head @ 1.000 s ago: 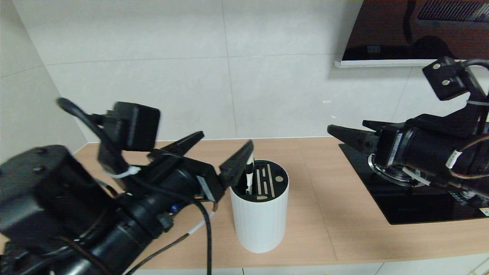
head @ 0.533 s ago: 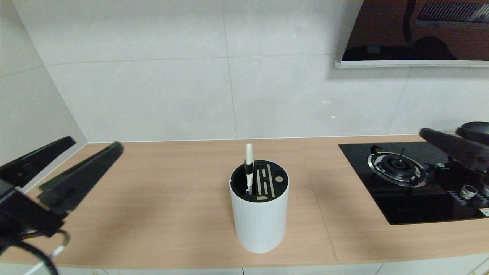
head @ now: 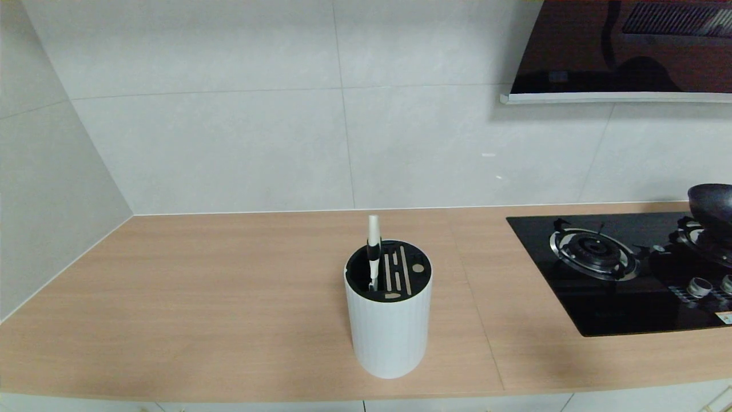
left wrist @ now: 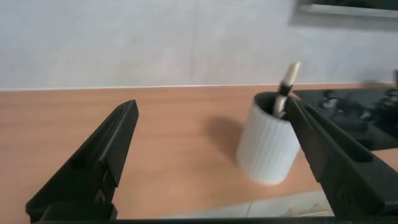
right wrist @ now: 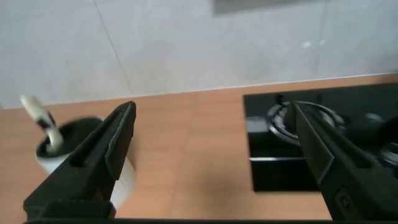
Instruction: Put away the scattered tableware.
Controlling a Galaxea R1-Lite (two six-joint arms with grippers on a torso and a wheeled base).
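A white ribbed cylindrical holder with a black slotted top stands upright near the front edge of the wooden counter. A utensil with a white and black handle sticks up out of an opening at the left side of its top. In the left wrist view my left gripper is open with nothing between its fingers, back from the counter and facing the holder and the utensil. In the right wrist view my right gripper is open and holds nothing, with the holder off to one side.
A black gas hob with burners and knobs takes up the right end of the counter, and a dark pan sits on its far burner. A range hood hangs above it. A tiled wall closes the back and left.
Both arms have drawn back out of the head view, the left one away from the holder. The utensil stays standing in the holder.
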